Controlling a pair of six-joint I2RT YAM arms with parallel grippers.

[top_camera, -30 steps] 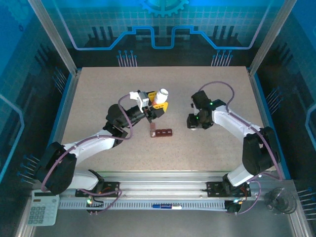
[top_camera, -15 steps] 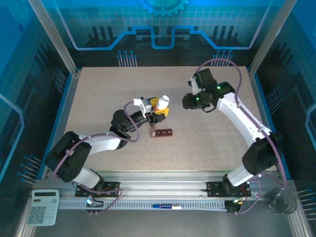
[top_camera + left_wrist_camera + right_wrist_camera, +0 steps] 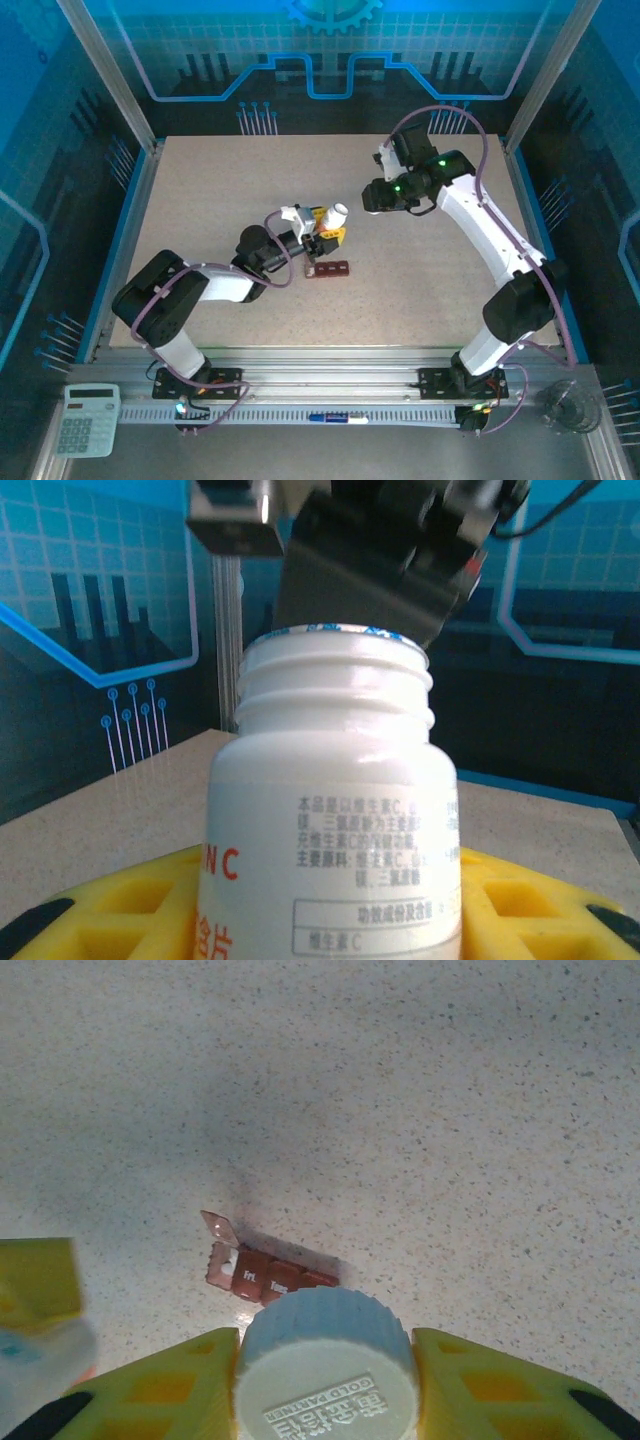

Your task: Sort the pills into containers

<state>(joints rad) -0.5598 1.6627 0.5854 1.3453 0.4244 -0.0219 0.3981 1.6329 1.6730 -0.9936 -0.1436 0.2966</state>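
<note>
My left gripper [image 3: 326, 233] is shut on a small white bottle [image 3: 335, 214] with orange print, uncapped, its threaded neck [image 3: 337, 670] bare between the yellow fingers [image 3: 110, 900]. The right gripper [image 3: 373, 197] hangs just right of the bottle, shut on the white ribbed cap [image 3: 326, 1370]. On the table below lie the containers [image 3: 328, 268], a reddish-brown strip of lidded squares [image 3: 268, 1272]. Its left end lid [image 3: 218, 1227] stands open, with something pale inside. No loose pills show.
The speckled beige table [image 3: 220, 180] is ringed by a blue rail and aluminium posts. A calculator [image 3: 85, 421] lies outside the front left corner. The right arm's dark body [image 3: 370, 550] looms close over the bottle's mouth.
The right gripper has lifted from the table's middle and swung back and left, close to the bottle. The left gripper has lowered the bottle, just behind the strip.
</note>
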